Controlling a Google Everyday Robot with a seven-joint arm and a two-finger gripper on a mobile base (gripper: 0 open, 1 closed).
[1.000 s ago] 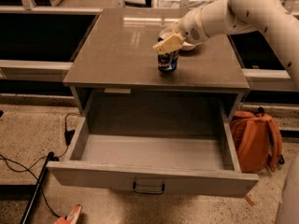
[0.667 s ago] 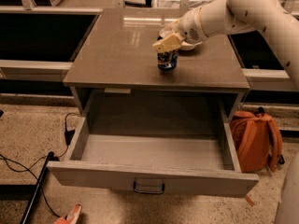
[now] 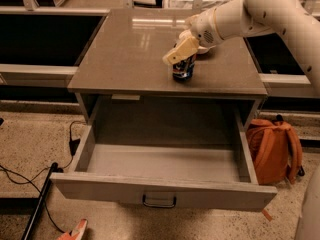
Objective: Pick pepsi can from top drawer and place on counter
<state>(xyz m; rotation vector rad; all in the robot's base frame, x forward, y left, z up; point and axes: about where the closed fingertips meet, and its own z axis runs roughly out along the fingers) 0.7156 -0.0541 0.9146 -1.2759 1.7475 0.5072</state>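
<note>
The pepsi can (image 3: 183, 70), dark blue with red-white markings, stands upright on the counter (image 3: 125, 54), right of centre near the front edge. My gripper (image 3: 182, 51) reaches in from the upper right and is open around the top part of the can, hiding its top. The top drawer (image 3: 100, 189) is pulled fully open below the counter. Its inside shows nothing in it, and its dark handle (image 3: 159, 202) sits at the centre of the front panel.
A cream bowl (image 3: 204, 49) sits on the counter, mostly hidden behind my gripper. An orange backpack (image 3: 272, 149) leans on the floor right of the drawer. Black cables (image 3: 30, 179) and a red object (image 3: 72, 230) lie on the floor at the left.
</note>
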